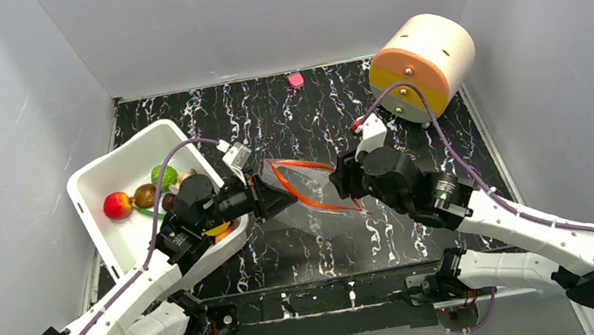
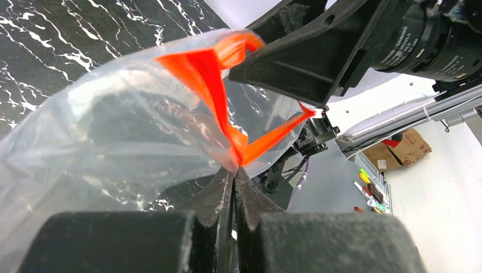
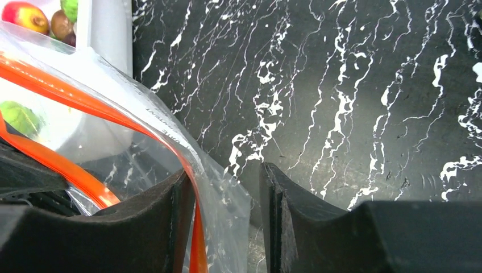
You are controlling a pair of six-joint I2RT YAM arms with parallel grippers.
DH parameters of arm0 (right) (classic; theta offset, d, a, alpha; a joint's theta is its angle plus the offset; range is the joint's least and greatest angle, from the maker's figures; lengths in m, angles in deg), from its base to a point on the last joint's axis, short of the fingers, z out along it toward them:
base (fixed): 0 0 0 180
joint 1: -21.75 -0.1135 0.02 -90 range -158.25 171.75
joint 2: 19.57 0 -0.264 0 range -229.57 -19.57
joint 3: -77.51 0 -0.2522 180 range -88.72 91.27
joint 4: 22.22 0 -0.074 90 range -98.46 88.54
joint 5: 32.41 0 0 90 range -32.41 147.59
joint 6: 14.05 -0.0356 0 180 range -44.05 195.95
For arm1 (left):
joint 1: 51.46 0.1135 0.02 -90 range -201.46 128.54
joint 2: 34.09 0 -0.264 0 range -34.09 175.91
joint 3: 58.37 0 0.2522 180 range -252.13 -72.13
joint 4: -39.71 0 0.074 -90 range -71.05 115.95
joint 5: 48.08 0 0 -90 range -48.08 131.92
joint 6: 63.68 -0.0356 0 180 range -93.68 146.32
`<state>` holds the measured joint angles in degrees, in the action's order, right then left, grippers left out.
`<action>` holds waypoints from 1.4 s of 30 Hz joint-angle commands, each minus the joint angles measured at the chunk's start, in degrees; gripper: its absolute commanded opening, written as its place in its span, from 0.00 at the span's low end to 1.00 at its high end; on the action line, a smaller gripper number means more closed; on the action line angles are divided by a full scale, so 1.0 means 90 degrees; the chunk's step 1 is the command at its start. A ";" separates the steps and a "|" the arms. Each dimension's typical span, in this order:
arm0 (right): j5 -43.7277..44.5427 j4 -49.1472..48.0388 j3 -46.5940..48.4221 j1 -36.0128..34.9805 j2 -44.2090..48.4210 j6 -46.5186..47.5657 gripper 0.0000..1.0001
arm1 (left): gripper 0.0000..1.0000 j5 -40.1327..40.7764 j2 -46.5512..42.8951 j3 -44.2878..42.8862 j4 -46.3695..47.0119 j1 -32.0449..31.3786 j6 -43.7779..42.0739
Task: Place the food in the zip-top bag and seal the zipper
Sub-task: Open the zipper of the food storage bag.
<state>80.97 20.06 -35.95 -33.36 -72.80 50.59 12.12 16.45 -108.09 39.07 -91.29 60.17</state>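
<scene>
The clear zip-top bag (image 1: 319,217) lies between my two grippers at the table's middle, its orange-red zipper (image 1: 305,186) gaping in a loop. My left gripper (image 2: 234,170) is shut on the zipper (image 2: 210,79) at a fold of the bag's rim. My right gripper (image 3: 224,182) is open. The bag's edge (image 3: 221,193) and zipper (image 3: 96,108) hang between its jaws, against the left finger, with a gap to the right finger. The food sits in the white tub (image 1: 99,175): a red apple (image 1: 116,205), a green round fruit (image 1: 162,176) and a brown piece (image 1: 145,195).
A large cream and orange cylinder (image 1: 423,67) lies at the back right. A small pink thing (image 1: 296,80) rests by the back wall. The white tub's wall (image 3: 111,34) stands just left of the bag. White walls close in the black marbled table.
</scene>
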 commanded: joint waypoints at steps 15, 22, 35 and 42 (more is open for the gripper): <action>-0.0803 -0.0591 0.0471 -0.0008 0.0124 0.0050 0.58 | 0.00 -0.0060 0.0007 -0.0222 0.0212 -0.0007 0.0061; -0.1090 -0.0165 0.0715 -0.0038 -0.0243 0.0420 0.62 | 0.00 -0.0019 0.0032 -0.0247 0.0290 -0.0005 0.0123; 0.0699 0.0592 0.1059 -0.0662 -0.0529 0.1335 0.38 | 0.00 0.0060 0.0069 -0.0353 0.0067 -0.0012 0.0046; 0.0833 0.0092 0.0900 -0.0687 0.0133 0.1196 0.00 | 0.00 0.0623 0.0141 -0.0341 -0.0320 -0.0008 -0.0157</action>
<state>84.40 25.94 -29.24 -39.33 -76.52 61.36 14.43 17.61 -108.99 38.27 -91.29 60.28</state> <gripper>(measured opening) 0.027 0.007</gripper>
